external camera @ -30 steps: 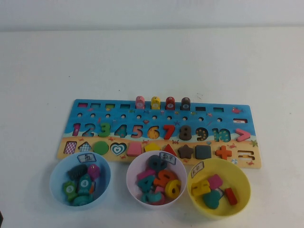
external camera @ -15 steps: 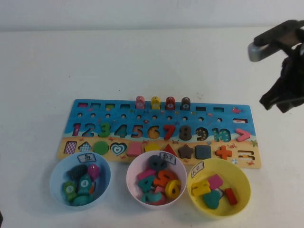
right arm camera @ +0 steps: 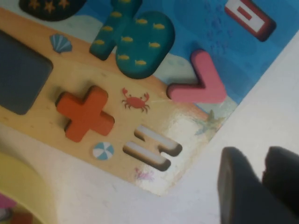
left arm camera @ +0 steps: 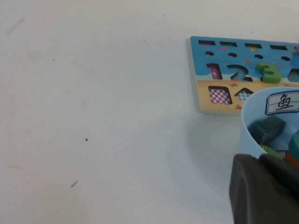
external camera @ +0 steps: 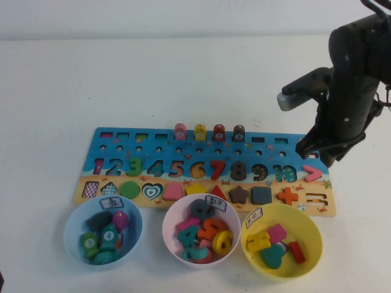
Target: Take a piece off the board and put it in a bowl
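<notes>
- Piece (external camera: 312,173) sits in its slot at the board's (external camera: 122,152) right end.
- Right gripper (external camera: 321,154) hovers just above it; jaws unreadable.
- Left gripper (left arm camera: 261,191) rests beside the blue bowl (left arm camera: 247,135); jaws unreadable.
- Yellow bowl (external camera: 308,259) sits nearest the piece.

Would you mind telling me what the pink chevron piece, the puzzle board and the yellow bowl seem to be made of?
The piece looks like painted wood: thick, matte coral faces with rounded edges. The board seems printed wood or plywood under a glossy coat, given the glare near its corner. The bowl looks like smooth moulded plastic, thin-rimmed. The right gripper hovers above the piece; the left gripper sits by the light-blue bowl.
</notes>
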